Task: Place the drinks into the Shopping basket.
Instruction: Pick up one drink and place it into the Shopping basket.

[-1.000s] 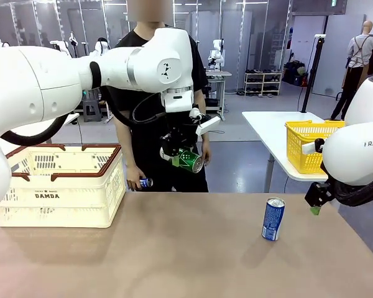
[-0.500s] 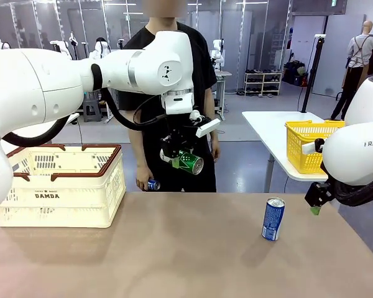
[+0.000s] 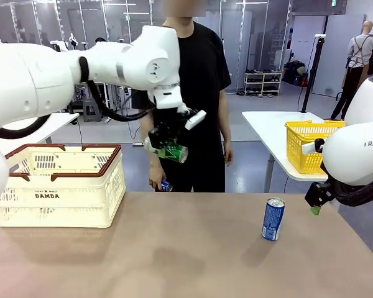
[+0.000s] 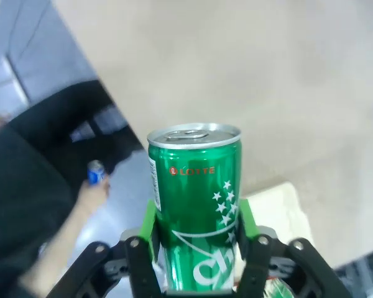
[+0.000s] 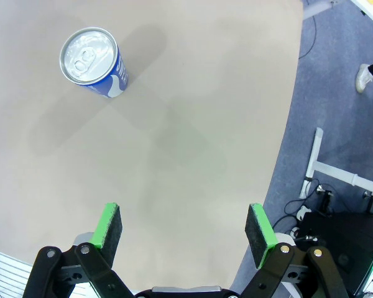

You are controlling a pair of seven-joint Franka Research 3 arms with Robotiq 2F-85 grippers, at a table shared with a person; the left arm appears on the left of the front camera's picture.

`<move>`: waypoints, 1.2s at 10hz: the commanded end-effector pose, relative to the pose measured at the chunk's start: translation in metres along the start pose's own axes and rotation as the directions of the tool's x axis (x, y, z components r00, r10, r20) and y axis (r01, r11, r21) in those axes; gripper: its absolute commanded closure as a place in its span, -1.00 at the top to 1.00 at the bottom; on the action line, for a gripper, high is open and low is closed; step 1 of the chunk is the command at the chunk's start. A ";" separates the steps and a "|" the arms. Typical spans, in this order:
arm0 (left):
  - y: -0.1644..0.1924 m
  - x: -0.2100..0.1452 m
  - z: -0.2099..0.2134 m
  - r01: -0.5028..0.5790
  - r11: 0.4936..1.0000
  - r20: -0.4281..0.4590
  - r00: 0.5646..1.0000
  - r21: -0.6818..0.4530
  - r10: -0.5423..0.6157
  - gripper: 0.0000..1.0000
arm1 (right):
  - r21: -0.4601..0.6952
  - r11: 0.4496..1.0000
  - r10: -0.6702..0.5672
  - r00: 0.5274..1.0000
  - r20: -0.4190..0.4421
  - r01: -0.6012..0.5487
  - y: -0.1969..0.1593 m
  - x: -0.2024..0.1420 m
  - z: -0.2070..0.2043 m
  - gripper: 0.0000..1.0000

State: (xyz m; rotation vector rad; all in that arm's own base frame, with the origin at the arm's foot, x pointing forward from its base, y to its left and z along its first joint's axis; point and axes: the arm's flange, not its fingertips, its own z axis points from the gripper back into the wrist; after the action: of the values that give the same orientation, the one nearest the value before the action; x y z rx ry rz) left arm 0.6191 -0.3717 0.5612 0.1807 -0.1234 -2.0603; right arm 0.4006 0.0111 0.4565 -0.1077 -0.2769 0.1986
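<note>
Over table [image 3: 174,248]: left pincer [image 3: 165,148] clamps green can [image 4: 196,186]; right pincer [image 5: 184,230] spread wide, empty.

A plain brown table [image 3: 174,254] spans the lower half of the frame. Behind it, at upper centre, stands a person in a black T-shirt [image 3: 202,68]. At middle right, a yellow mesh basket [image 3: 301,155] sits on a white table [image 3: 264,124]. A shelf rack [image 3: 263,82] stands far behind.

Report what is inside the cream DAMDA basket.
Inside the Shopping basket, just its slotted far wall shows; no drink stands above the rim. The front wall covers the floor, so low contents are hidden.
</note>
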 end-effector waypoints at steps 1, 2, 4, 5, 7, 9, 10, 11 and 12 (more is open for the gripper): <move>-0.047 -0.033 0.011 -0.130 0.991 -0.020 0.991 0.042 0.131 0.15 | 0.000 1.000 0.011 1.000 -0.002 -0.011 -0.002 0.000 0.000 1.00; -0.062 -0.055 0.015 -0.197 0.979 -0.028 0.980 0.050 0.199 0.15 | 0.000 1.000 0.011 1.000 -0.002 -0.011 -0.002 0.000 0.000 1.00; -0.092 -0.104 0.017 -0.332 0.942 -0.033 0.942 0.042 0.333 0.15 | 0.000 1.000 0.011 1.000 -0.002 -0.011 -0.002 0.000 0.000 1.00; -0.107 -0.133 0.012 -0.404 0.913 -0.029 0.913 0.048 0.406 0.15 | 0.000 1.000 0.011 1.000 -0.002 -0.011 -0.002 0.000 0.000 1.00; -0.133 -0.178 0.002 -0.468 0.879 -0.002 0.883 0.089 0.470 0.15 | 0.000 1.000 0.011 1.000 -0.002 -0.011 -0.002 0.000 0.000 1.00; -0.148 -0.221 -0.008 -0.525 0.839 0.031 0.850 0.142 0.526 0.15 | 0.000 1.000 0.011 1.000 -0.002 -0.011 -0.002 0.000 0.000 1.00; -0.149 -0.236 -0.015 -0.543 0.826 0.051 0.839 0.150 0.542 0.15 | 0.000 1.000 0.011 1.000 -0.002 -0.011 -0.002 0.000 0.000 1.00; -0.149 -0.253 -0.024 -0.566 0.810 0.067 0.824 0.154 0.563 0.15 | 0.000 1.000 0.011 1.000 -0.002 -0.011 -0.002 0.000 0.000 1.00; -0.151 -0.267 -0.032 -0.577 0.805 0.089 0.817 0.141 0.570 0.15 | 0.000 1.000 0.011 1.000 -0.002 -0.011 -0.002 0.000 0.000 1.00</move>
State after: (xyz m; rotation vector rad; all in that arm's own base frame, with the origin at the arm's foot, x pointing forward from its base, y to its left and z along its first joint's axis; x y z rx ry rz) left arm 0.6184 -0.0671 0.5310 0.1938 -0.2771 -1.4251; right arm 0.4005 0.0109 0.4563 -0.1076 -0.2762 0.1983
